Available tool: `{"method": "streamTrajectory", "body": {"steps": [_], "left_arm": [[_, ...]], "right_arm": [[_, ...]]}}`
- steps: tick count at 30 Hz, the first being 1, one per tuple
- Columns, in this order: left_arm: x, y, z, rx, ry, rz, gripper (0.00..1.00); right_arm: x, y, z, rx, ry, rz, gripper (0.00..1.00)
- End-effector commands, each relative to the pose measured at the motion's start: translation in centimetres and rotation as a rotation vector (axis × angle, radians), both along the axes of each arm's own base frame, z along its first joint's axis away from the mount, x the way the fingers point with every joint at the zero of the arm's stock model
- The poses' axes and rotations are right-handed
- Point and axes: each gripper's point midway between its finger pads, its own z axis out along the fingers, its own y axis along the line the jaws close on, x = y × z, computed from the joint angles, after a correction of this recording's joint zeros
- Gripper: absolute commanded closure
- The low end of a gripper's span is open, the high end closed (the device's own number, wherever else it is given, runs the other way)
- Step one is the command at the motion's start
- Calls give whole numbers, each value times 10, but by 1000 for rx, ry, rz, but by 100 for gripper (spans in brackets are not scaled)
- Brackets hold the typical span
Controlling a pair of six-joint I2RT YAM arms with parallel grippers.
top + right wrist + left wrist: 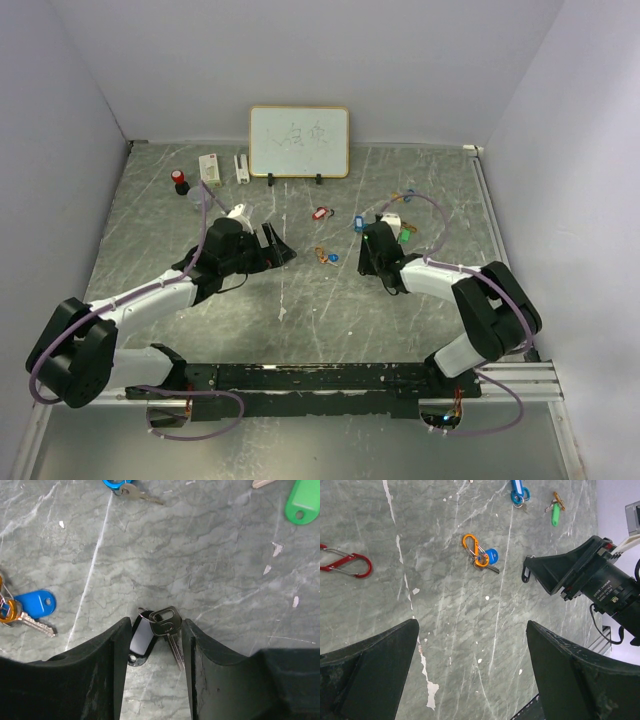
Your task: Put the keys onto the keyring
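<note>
Right gripper [156,624] narrow, closing around key [167,629] and black tag [139,642] — near orange clip [321,255], on its right in top view. Key's long axis runs along fingers, blade toward wrist, bow away. Tag lies at an angle beside key, its edge hidden under a finger. Both resting on table. Left gripper [472,625] wide, empty, left of clip. Blue tag [491,556] touches clip. Green tag [302,502] cut off at frame edge.

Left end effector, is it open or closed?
Open. The left end effector has its fingers far apart, gripping nothing.
</note>
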Motion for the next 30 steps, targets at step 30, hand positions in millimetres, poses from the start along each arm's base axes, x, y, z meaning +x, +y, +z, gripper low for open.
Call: {"method": "streamTrajectory", "body": {"steps": [30], "left_arm": [[3, -4, -3, -9, -9, -17, 1]], "right_arm": [[18, -1, 12, -41, -47, 1, 73]]}}
